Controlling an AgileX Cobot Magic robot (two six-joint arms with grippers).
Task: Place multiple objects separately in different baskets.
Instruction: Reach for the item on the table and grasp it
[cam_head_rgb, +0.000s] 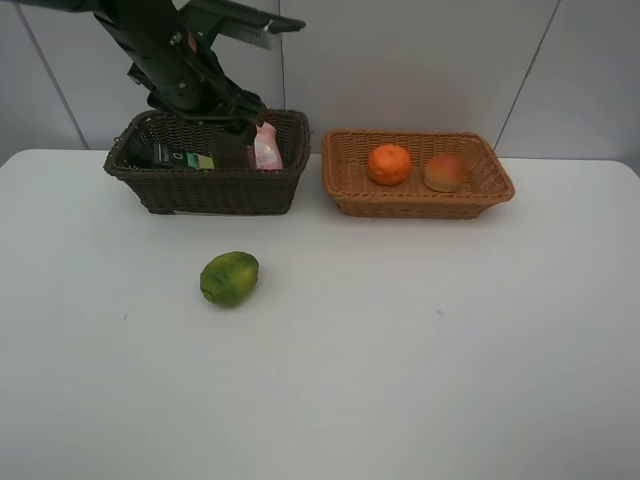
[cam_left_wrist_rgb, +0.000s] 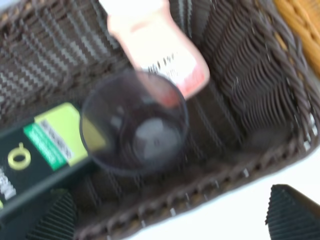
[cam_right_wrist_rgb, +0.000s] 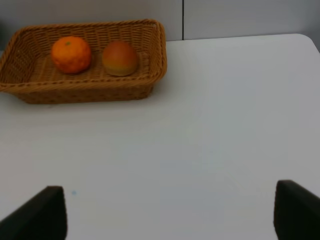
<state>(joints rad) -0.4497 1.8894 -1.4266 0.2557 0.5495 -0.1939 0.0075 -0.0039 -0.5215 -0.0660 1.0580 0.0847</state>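
Note:
My left gripper (cam_head_rgb: 236, 140) hangs open over the dark brown basket (cam_head_rgb: 205, 178), its fingertips (cam_left_wrist_rgb: 292, 215) spread wide above the near wall. Below it in the left wrist view, the translucent mauve cup (cam_left_wrist_rgb: 135, 125) stands free inside that basket (cam_left_wrist_rgb: 250, 85), between the pink white-capped bottle (cam_left_wrist_rgb: 160, 50) and the black-and-green box. The orange (cam_head_rgb: 389, 164) and the peach-like fruit (cam_head_rgb: 445, 172) lie in the light tan basket (cam_head_rgb: 418, 206). A green fruit (cam_head_rgb: 229, 278) rests on the table. My right gripper (cam_right_wrist_rgb: 172, 215) is open and holds nothing.
The two baskets stand side by side at the back of the white table (cam_head_rgb: 420, 360), close to the grey wall. In the right wrist view the tan basket (cam_right_wrist_rgb: 161, 50) with the orange (cam_right_wrist_rgb: 71, 54) and the peach (cam_right_wrist_rgb: 120, 58) sits far ahead.

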